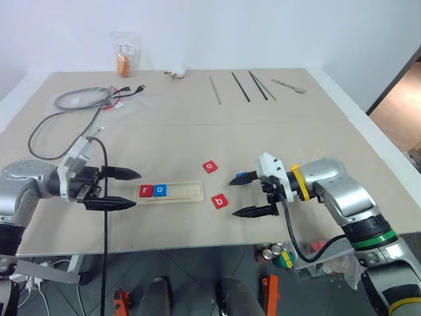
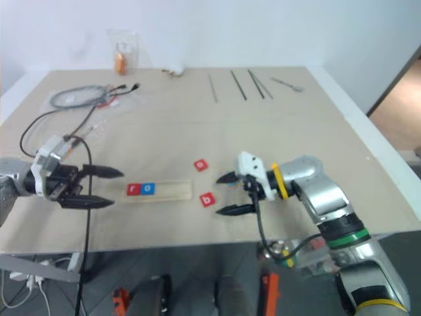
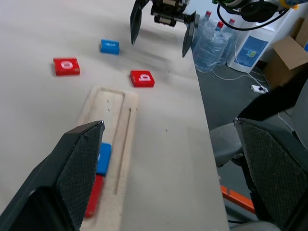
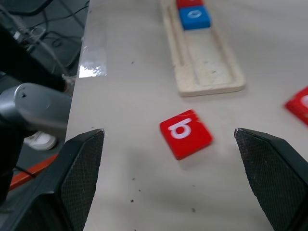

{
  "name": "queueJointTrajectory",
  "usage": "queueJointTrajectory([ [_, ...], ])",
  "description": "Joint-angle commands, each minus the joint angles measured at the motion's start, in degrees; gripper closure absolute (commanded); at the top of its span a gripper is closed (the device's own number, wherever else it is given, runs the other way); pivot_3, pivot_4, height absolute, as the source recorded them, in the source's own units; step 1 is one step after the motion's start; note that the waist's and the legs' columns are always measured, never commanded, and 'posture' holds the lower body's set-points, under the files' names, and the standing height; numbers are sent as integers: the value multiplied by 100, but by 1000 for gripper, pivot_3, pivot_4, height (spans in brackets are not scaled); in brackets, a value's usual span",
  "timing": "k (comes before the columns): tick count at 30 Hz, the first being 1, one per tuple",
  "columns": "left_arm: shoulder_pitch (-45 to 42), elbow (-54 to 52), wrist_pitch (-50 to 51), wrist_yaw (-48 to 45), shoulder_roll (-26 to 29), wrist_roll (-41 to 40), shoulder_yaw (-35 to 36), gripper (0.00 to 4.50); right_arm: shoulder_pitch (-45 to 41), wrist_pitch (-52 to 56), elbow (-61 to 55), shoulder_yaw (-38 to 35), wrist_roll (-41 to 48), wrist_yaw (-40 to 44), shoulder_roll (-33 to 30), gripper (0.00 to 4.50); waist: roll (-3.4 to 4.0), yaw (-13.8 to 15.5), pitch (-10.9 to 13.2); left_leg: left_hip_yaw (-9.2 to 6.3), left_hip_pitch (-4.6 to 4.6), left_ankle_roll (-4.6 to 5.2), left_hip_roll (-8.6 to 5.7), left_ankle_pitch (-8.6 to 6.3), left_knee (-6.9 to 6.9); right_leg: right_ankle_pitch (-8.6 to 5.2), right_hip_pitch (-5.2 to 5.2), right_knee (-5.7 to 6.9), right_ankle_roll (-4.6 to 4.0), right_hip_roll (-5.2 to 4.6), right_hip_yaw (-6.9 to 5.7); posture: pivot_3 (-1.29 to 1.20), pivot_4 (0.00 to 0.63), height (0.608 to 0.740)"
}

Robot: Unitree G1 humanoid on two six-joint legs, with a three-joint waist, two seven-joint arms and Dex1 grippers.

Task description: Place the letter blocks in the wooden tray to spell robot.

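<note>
The wooden tray [image 1: 181, 191] lies near the table's front edge. A red r block [image 1: 145, 191] and a blue o block [image 1: 160, 190] sit side by side at its left end. To the tray's right, loose on the table, lie a red o block [image 1: 209, 166], a red b block [image 1: 220, 201] and a blue block [image 3: 109, 46] whose letter I cannot read. My left gripper [image 1: 137, 189] is open at the tray's left end, holding nothing. Just right of the b block [image 4: 186, 134], my right gripper [image 1: 233, 197] is open and holds nothing.
Coiled cables [image 1: 79, 99] lie at the back left. A plastic bag [image 1: 125, 56] stands at the far edge. Thin rods [image 1: 240, 85] and a spoon [image 1: 289, 84] lie at the back right. Bottles [image 1: 276, 253] stand on the floor under the front edge.
</note>
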Motion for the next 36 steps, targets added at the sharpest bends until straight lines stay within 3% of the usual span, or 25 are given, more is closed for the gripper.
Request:
queueJointTrajectory([
  [1,90,-372,-32,189,-98,-15,301,16,-220,-696,82,242,-582,-51,56,0,0,0,0,0,0,0,0,0,0,1,0,0,-1,0,0,0,150,740],
  [10,787,-896,-99,675,-378,80,540,16,-380,-567,535,109,-488,43,406,0,-1,2,0,2,0,-1,1,0,-4,-4,-1,2,1,1,2,0,150,740],
  [24,1100,-1173,19,1153,-601,-34,987,16,-437,-776,1304,193,-746,30,765,0,-3,-12,-1,2,5,-1,1,0,-3,-1,0,4,-3,2,3,0,150,740],
  [25,1125,-1181,9,1143,-593,-18,991,0,-446,-787,1322,192,-754,38,781,561,-3,-14,-1,2,7,-1,1,0,-4,-1,0,5,-3,2,4,0,150,740],
  [30,1175,-1190,-5,1155,-596,-8,1023,0,-463,-847,1383,174,-764,92,829,2162,-3,-9,-1,2,9,-1,1,0,-4,-2,0,10,-4,1,3,0,150,740],
  [36,1225,-1169,-75,1175,-628,57,1011,0,-480,-842,1428,140,-759,98,874,2283,-3,-8,-1,3,8,-1,0,0,-4,-2,0,9,-3,1,5,0,150,740],
])
